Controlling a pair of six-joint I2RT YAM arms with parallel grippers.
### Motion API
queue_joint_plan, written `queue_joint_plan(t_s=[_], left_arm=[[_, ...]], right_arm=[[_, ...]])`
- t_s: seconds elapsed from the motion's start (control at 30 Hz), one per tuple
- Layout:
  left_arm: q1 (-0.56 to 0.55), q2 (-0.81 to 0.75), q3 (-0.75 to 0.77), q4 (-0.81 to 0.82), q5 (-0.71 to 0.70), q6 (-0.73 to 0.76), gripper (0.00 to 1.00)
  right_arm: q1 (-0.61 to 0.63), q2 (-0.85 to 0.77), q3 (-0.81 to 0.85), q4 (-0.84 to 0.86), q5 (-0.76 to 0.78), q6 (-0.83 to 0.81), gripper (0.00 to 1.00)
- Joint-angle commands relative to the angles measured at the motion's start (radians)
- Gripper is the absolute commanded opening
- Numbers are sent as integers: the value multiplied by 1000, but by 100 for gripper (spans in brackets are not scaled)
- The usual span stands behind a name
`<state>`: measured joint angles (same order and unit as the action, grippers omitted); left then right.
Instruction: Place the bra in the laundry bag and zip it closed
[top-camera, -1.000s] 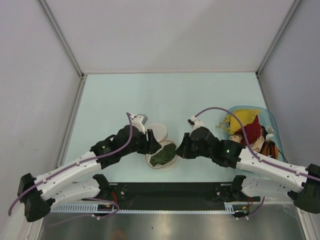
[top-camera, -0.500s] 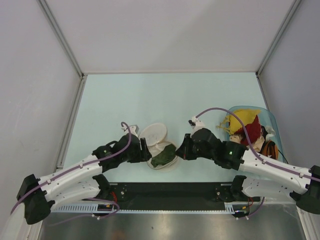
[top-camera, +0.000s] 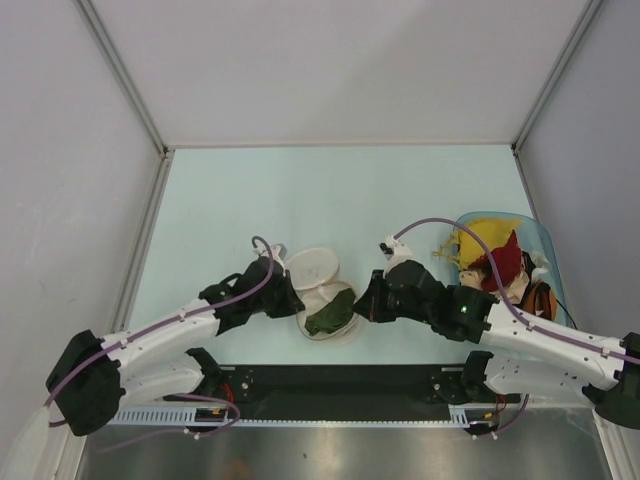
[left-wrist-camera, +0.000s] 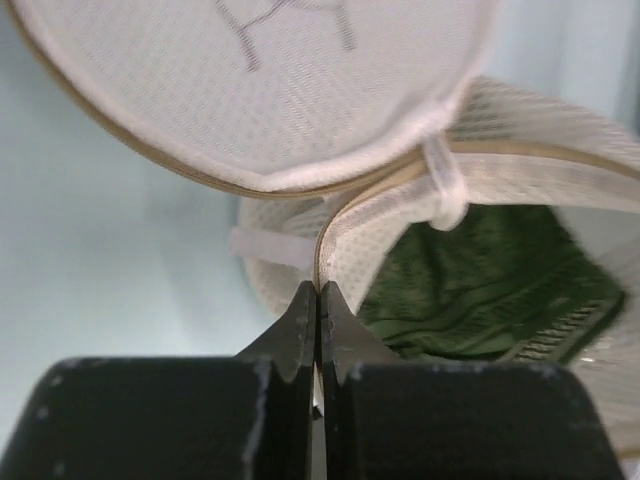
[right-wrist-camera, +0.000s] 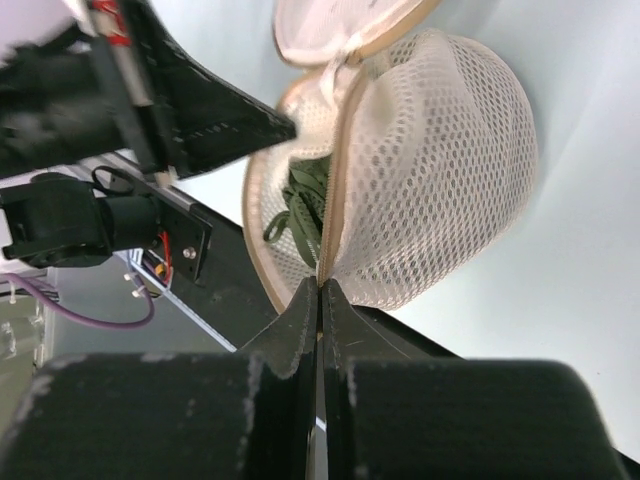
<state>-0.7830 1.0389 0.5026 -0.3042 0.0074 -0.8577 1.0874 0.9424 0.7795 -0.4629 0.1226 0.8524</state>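
The laundry bag (top-camera: 318, 282) lies open at the near middle of the table, its round cream mesh lid (left-wrist-camera: 260, 90) tipped up behind the base half. The dark olive-green bra (top-camera: 328, 318) sits inside the base half, and its green fabric (left-wrist-camera: 480, 290) shows behind the zip rim. My left gripper (top-camera: 291, 301) is shut on the bag's left rim (left-wrist-camera: 322, 262). My right gripper (top-camera: 363, 304) is shut on the right rim, where the zip edge (right-wrist-camera: 335, 215) runs up from the jaws beside a green strap (right-wrist-camera: 303, 195). No zip pull shows.
A translucent blue tub (top-camera: 534, 236) with yellow, red and orange garments stands at the right, just behind my right arm. The black base rail (top-camera: 340, 385) runs along the near edge. Grey walls close in the table on the left, right and back.
My left gripper has swung in towards the bag's left rim and gone from open to shut on it. The lid has shifted slightly. The right gripper has kept its grip.
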Motion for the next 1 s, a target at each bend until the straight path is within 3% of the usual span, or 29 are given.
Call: queue_joint_plan(t_s=[0.0,0.27,0.53,0.73,0.97], left_arm=[[7,-63,157,-1,6,89,0],[-5,-237,206,-170,-64,108,0],[-4,-226,113,-112,-50,91,2],[-4,-356,16,-69,-55,13,65],[-2,-625,-88,-145,-43,-156,70]], right_arm=[[-3,-11,0,21,43,-13,0],[-70,-2,83,-36,58,-72,0],[-142,-1,41,-26,26,-85,0],[-196,18,35,-26,-49,-119,0],[-201,29,41,-54,-69,-148,0]])
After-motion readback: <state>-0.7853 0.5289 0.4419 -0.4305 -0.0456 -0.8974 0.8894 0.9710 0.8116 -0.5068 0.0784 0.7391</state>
